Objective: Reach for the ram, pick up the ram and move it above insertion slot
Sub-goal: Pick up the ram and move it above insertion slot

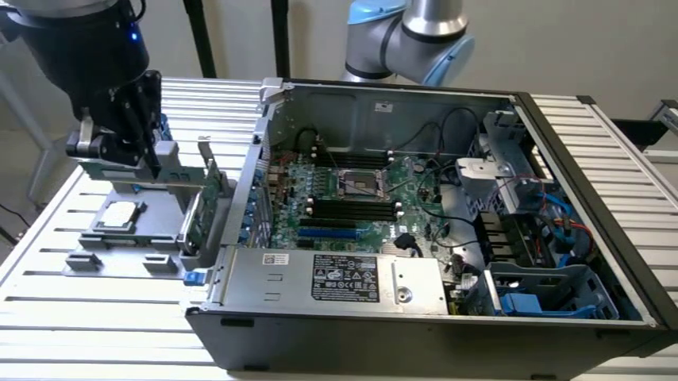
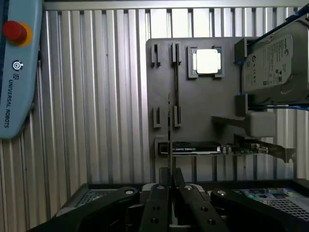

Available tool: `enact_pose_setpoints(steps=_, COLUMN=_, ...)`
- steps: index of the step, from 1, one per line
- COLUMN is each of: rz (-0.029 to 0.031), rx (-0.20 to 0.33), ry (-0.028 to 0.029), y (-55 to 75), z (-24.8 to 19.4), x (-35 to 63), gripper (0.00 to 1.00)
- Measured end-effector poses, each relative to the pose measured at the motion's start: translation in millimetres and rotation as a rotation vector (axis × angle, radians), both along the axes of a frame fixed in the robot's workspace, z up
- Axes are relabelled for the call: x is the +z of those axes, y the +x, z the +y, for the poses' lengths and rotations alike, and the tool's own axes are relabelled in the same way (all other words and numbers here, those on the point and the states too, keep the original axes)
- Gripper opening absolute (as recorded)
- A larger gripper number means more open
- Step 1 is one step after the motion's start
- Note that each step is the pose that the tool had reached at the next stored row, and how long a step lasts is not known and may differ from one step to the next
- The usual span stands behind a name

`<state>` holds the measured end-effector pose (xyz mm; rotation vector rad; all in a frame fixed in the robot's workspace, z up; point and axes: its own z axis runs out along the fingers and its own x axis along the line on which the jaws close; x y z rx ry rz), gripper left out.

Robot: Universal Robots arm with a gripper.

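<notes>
My gripper (image 1: 119, 157) hangs over the grey fixture plate (image 1: 117, 238) at the exterior view's left, outside the open computer case (image 1: 424, 317). Its black fingers (image 2: 155, 208) are shut on the ram (image 2: 170, 145), a thin stick seen edge-on in the wrist view and running out from between the fingertips. In the exterior view the ram (image 1: 111, 170) shows as a greenish strip under the gripper, lifted clear of the plate. A second ram stick in its holder on the plate lies beside it. The dark insertion slots (image 1: 350, 210) sit on the motherboard inside the case, well toward the exterior view's right of the gripper.
On the fixture plate (image 2: 203, 106) lie a square processor (image 2: 207, 62), a silver hard drive (image 2: 273, 63) and a green expansion card with a metal bracket (image 2: 231, 150). A teach pendant with a red button (image 2: 17, 72) rests on the slatted table. A second arm (image 1: 408, 40) stands behind the case.
</notes>
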<state>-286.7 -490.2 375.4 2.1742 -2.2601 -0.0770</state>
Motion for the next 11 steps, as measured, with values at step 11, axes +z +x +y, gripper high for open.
enact_pose_setpoints(steps=11, rz=0.0000, rx=0.000, ry=0.0022, y=35.3, z=6.5, x=25.0, gripper=0.14)
